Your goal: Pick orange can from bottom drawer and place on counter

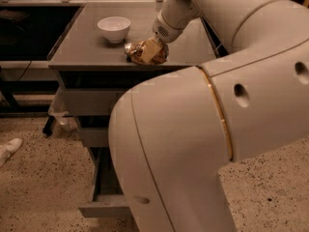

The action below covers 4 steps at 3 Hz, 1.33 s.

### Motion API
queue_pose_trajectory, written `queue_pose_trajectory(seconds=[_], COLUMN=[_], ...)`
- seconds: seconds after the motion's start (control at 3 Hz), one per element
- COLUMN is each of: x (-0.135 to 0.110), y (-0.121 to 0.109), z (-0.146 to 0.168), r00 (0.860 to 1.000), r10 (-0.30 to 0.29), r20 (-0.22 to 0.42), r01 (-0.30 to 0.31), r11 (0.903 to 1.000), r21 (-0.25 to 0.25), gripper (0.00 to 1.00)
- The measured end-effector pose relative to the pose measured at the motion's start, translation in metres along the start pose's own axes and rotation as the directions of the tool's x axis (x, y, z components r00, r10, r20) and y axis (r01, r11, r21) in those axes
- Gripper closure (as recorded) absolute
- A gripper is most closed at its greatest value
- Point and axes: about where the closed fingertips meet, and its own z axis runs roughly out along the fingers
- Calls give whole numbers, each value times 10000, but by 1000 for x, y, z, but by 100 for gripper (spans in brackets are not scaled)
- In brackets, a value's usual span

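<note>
The orange can (140, 55), crushed and orange-gold, is at the front edge of the grey counter (82, 47), apparently touching the surface. My gripper (151, 50) reaches down from the upper right and is shut on the can, with a pale finger (150, 47) across its right side. The bottom drawer (102, 203) stands pulled open near the floor. My arm's big white shell hides most of its inside.
A white bowl (114, 28) stands on the counter behind the can. A silvery edge of another crushed can (128, 47) shows just left of the orange can. A white shoe (7, 150) lies on the speckled floor at the left. Dark shelving stands left of the cabinet.
</note>
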Motion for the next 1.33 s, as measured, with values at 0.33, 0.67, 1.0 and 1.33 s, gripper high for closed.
queue_pose_trajectory(seconds=[0.33,0.67,1.0,1.33], x=[0,12,54,76], y=[0,-24,-47,-55], z=[0,-4,9,6], r00=[10000,9982,9868,9768], r10=[26,379,1270,1887], r20=[5,473,1007,1016], r01=[-26,-381,-1173,-1741], r11=[10000,9993,9883,9751], r21=[10,29,-975,-1373], gripper=[100,100,100,100])
